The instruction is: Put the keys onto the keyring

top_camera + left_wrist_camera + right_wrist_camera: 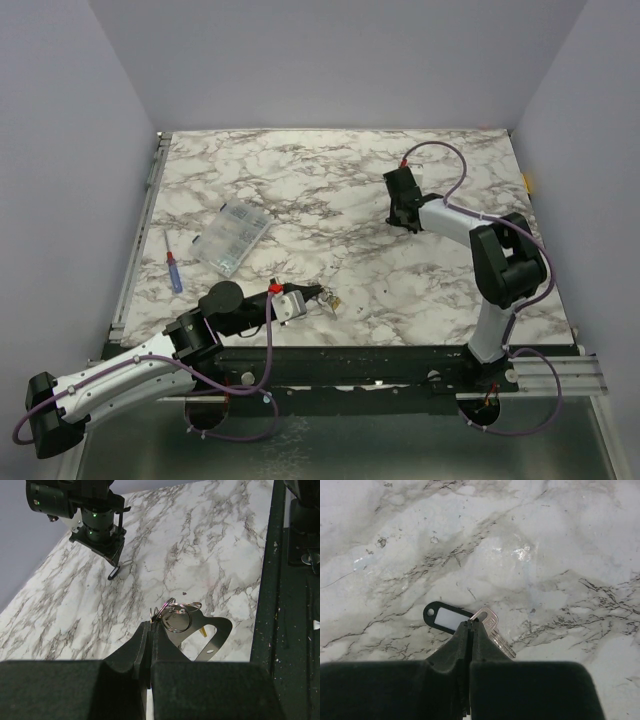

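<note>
White marble-pattern counter point(400, 290) with dark veins; plain pale lilac walls point(330, 60) on three sides. Counts: two arms, one clear compartment box point(232, 238), one blue-and-red screwdriver point(174, 270) just left of it, one silver key point(489, 619), one black tag point(442, 617) with a white insert. Your right hand point(470, 623) is pinched closed on the key's head, on the counter's right half. Your left hand point(151, 625) is clamped on the keyring point(176, 616) at the near edge. It is made of interlocked wire loops, exact number unclear.
</note>
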You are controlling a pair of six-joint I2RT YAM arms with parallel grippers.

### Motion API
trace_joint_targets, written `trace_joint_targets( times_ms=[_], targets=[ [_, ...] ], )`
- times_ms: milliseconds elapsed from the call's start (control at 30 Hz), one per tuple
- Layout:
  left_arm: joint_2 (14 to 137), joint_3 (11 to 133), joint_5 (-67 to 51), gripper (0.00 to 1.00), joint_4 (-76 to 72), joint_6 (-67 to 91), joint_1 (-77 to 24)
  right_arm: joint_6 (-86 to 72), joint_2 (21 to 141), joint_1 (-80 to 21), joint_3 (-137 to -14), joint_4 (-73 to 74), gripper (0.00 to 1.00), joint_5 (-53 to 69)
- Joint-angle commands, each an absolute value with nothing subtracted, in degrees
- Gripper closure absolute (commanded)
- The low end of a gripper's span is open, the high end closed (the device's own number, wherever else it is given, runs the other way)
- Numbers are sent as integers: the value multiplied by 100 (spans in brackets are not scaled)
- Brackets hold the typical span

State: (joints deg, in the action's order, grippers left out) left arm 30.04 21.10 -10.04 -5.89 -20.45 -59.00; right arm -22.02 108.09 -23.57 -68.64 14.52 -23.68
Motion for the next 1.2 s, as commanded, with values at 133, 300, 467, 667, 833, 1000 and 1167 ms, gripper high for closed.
trace_joint_targets(
  times_ms=[133,300,467,667,833,1000,1167],
  targets=[
    [2936,2109,-1110,100,-705,-2082,-5926,-1854,9896,-2335,-6389,865,100,-1931],
    [2936,2109,-1122,100,-711,-2079,-5924,-1821,9697,-2338,-6183,744,100,-1746],
    [2938,2109,-1124,100,-712,-2080,-5924,-1649,9236,-2337,-5933,479,99,-1322],
    [2942,2118,-1076,100,-717,-2103,-5927,-1434,8167,-2335,-5215,-605,99,312],
    [2965,2140,-1064,100,-710,-2101,-5917,-1447,7457,-2338,-4800,-1082,99,1333],
    [2969,2207,-1017,100,-654,-2138,-5915,-1370,6828,-2336,-4510,-1327,99,2505],
    [2987,2304,-919,100,-522,-2245,-5907,-1400,6295,-2346,-4219,-1634,99,3572]
  ],
)
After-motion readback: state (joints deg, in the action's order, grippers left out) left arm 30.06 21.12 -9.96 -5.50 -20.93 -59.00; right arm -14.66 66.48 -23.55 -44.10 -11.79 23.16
